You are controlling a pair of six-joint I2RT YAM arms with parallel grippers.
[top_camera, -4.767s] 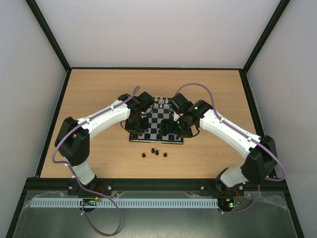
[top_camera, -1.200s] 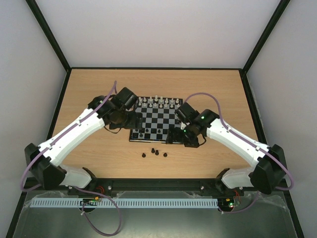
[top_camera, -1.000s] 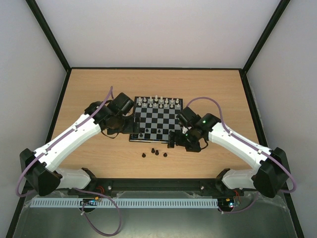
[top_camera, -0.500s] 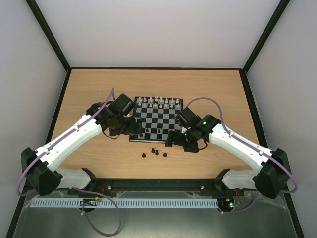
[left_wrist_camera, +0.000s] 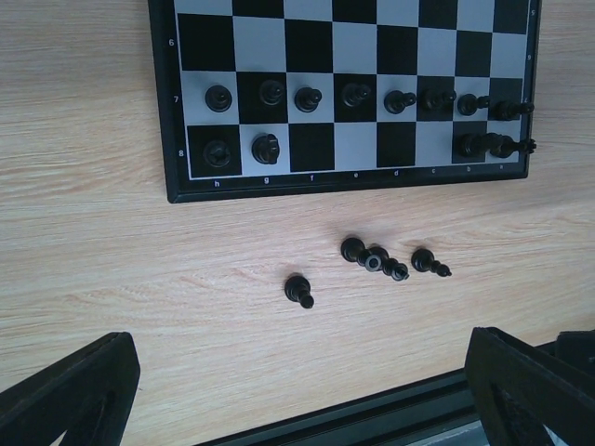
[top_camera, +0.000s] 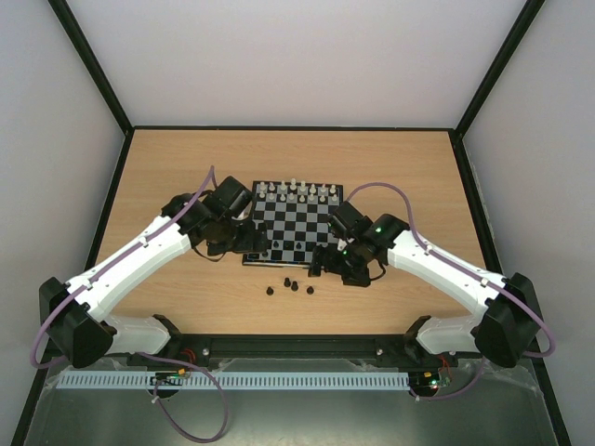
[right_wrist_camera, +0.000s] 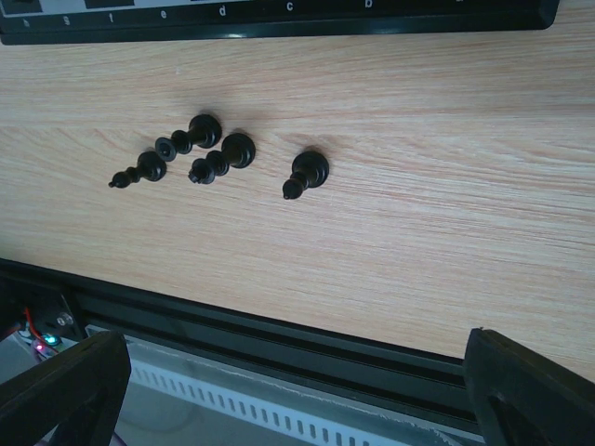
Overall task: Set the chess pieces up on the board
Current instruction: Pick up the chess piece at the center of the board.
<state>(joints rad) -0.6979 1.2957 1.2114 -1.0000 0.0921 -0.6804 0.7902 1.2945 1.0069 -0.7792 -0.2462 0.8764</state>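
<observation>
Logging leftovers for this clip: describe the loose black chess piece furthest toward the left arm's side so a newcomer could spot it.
Find the small black-and-pale checkered chessboard on the wooden table. On the wood before its near edge sits a loose row of four small black chess pieces. It is the leftmost black piece, apart from the other three.

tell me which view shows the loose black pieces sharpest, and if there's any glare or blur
Right wrist view: closest and sharpest on the loose pieces, which cast only faint shadows on the table. Left wrist view: also in focus, with the board evenly lit and no glare. Top view: even light, but the pieces are specks, too small to tell their shapes.
</observation>
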